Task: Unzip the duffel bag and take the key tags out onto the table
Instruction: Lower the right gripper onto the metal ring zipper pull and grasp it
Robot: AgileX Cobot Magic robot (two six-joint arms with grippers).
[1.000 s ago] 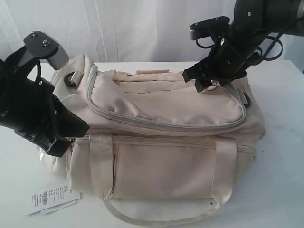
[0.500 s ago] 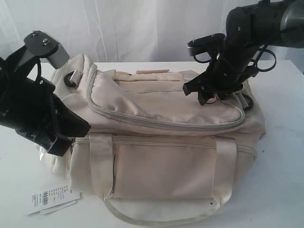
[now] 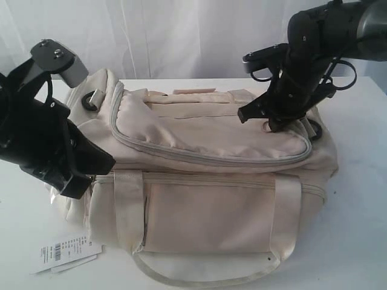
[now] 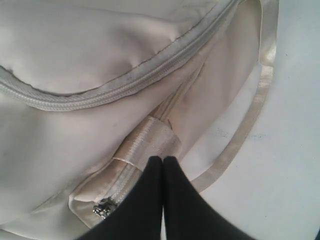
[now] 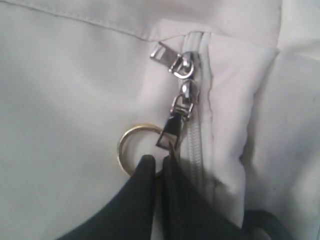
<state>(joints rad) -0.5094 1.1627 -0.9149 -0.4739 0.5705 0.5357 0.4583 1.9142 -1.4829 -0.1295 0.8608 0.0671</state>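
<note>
Pinching the gold ring point(image 5: 125, 142) on the zipper pull point(image 5: 175, 125), the right end effector point(image 5: 156, 162) is clenched at one end of the closed top zipper point(image 3: 199, 158). The left end effector point(image 4: 163, 161), fingers pressed together with nothing between, hovers above the bag. The duffel bag point(image 3: 211, 211) sits on the white counter point(image 3: 357, 241).

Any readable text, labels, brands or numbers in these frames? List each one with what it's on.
On the white paper label, lying on the white table by the cream fabric duffel bag: a barcode and lines of small print, too small and blurred to read.
On the bag's fabric, webbing and zippers: no text visible.
On the silver zipper pull and gold ring: no engraving readable.
Nothing is legible overall.
</note>
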